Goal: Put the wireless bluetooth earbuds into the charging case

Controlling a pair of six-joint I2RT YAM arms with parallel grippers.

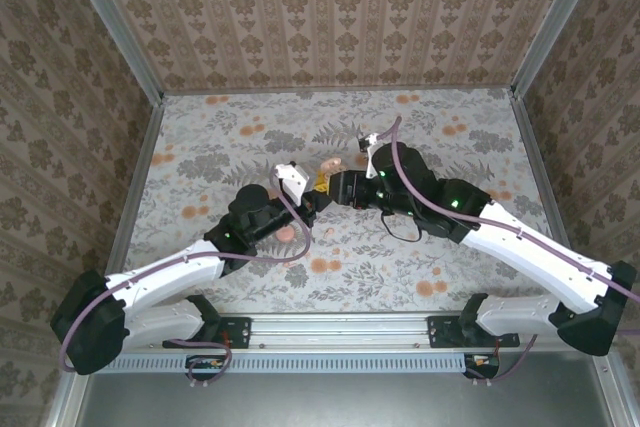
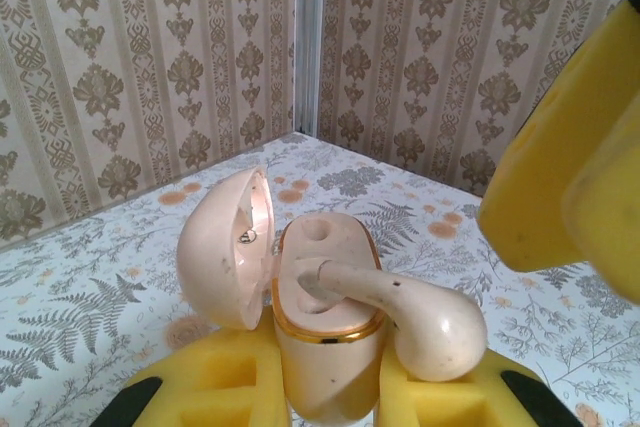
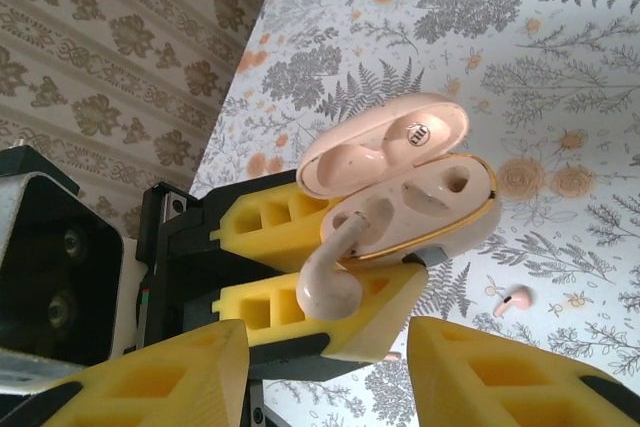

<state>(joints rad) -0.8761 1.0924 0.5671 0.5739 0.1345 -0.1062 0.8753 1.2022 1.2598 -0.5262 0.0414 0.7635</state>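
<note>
Pinching the charging case [image 2: 325, 352] by its lower body, the left gripper [image 2: 325, 397] is seen pressed in on both sides with its yellow foam pads [image 2: 200, 387], and the case is held upright, off the floral worktop [image 1: 450, 137]. The cream-pink lid [image 2: 215, 247] is hinged fully open and stands to the left of the gold-rimmed body in the left wrist view. One earbud [image 2: 430, 317] is lodged by its stem in the nearer socket, while its rounded head is tilted out over the rim and is not seated. The other socket [image 2: 318, 232] is seen as a bare hole just behind it. From the right wrist camera the same case [image 3: 420, 197] is viewed from above between the left gripper's pads [image 3: 290, 222], with the earbud [image 3: 330, 287] hanging out past the case's edge. The right gripper [image 3: 330, 387] is held with its two yellow pads [image 3: 150, 377] spread well apart; nothing is gripped between them, and the earbud's head is near them but is not touched. In the left wrist view one right pad [image 2: 570, 167] is seen near the case, up to its right and apart from it. A second earbud [image 3: 515, 299] is lying on the worktop, well apart from the case. From the overhead camera both grippers are seen meeting at mid-worktop, though the small parts there cannot be made out.
</note>
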